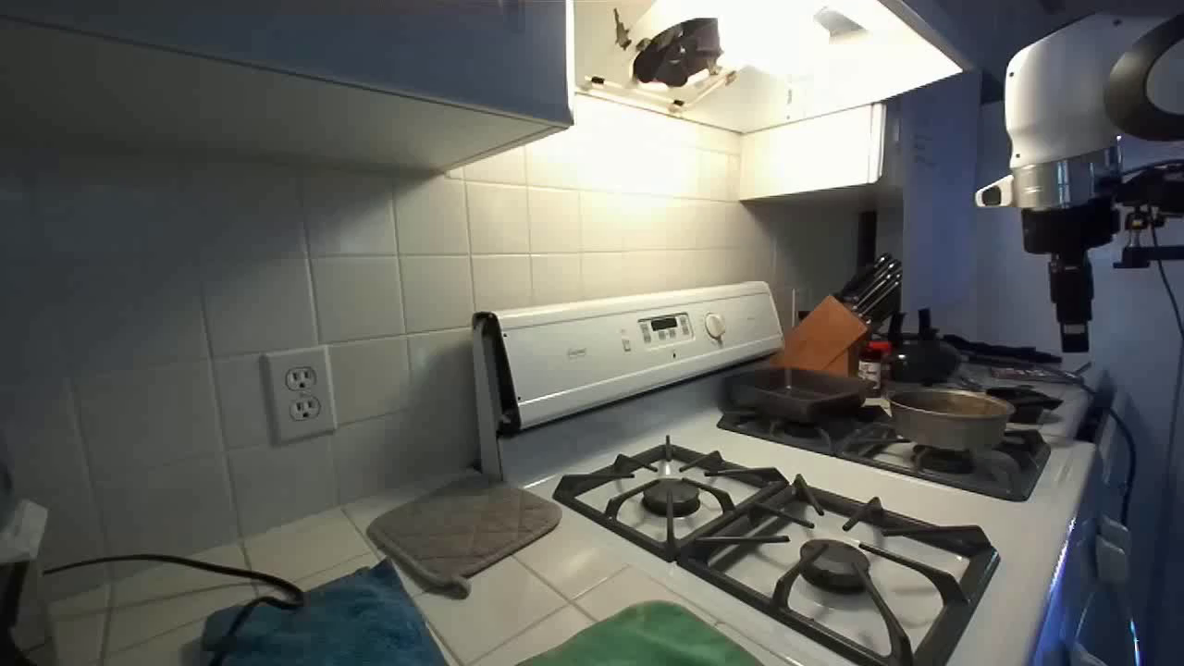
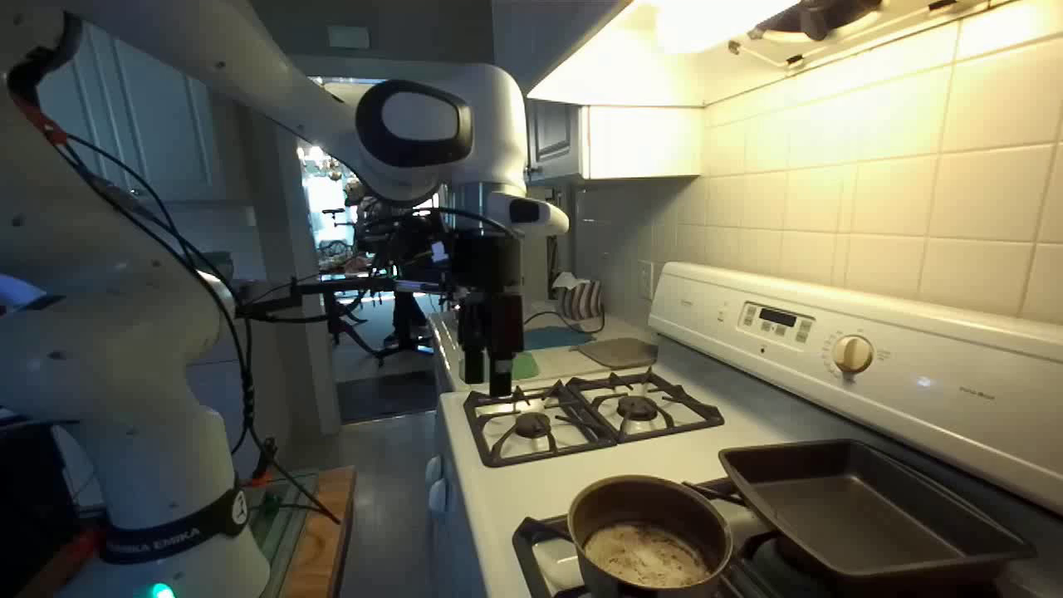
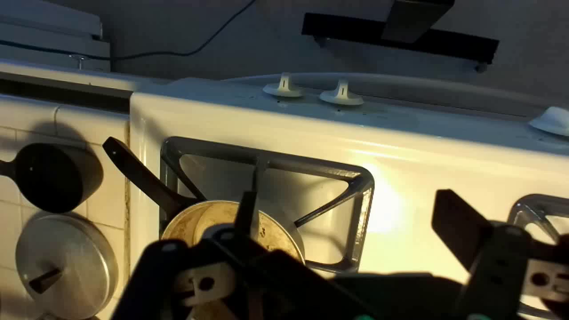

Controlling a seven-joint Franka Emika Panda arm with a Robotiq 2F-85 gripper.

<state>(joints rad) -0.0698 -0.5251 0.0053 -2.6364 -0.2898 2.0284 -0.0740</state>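
Noted gripper [image 3: 346,198] with fingers [image 3: 458,226] spread wide apart above stove [image 3: 413,182]. Found saucepan [image 1: 951,421] on stove's front grate [image 3: 311,166], lower than gripper and apart from it; could not judge sideways offset well.

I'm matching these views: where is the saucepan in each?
In an exterior view: saucepan at right, below mid-height.
In an exterior view: saucepan at the bottom, right of centre.
Wrist view: saucepan below and left of centre, partly behind the claw.
Shared landmark: the black grate beneath it.
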